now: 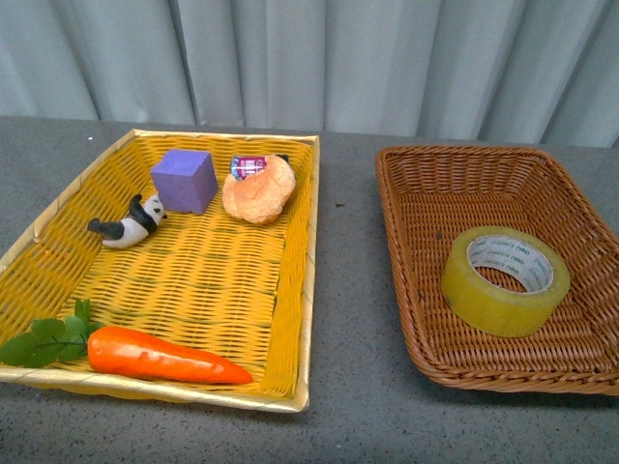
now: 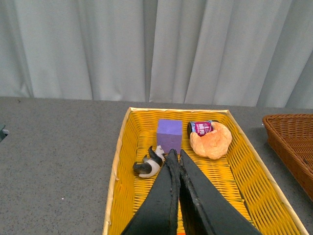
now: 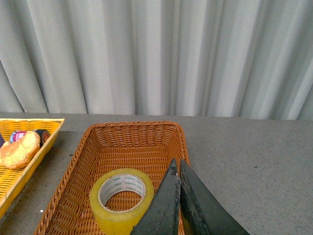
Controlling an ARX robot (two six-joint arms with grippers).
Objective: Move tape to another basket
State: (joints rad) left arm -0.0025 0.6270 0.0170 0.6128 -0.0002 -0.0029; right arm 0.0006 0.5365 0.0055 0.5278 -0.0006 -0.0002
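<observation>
The tape [image 1: 506, 280] has small gray words printed round its white inside ring, but they are too tiny to read. A little can [image 1: 248, 166] has a red label, too blurry to read.

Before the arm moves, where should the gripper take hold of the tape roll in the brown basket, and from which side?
Probably from above: the tape lies flat in the brown basket, hole up. Open the right gripper, put one finger in the core and one outside, and pinch the wall.

Front view overlooks both baskets; left wrist over yellow tray [image 2: 122, 147]; right wrist over basket [image 3: 88, 147].
</observation>
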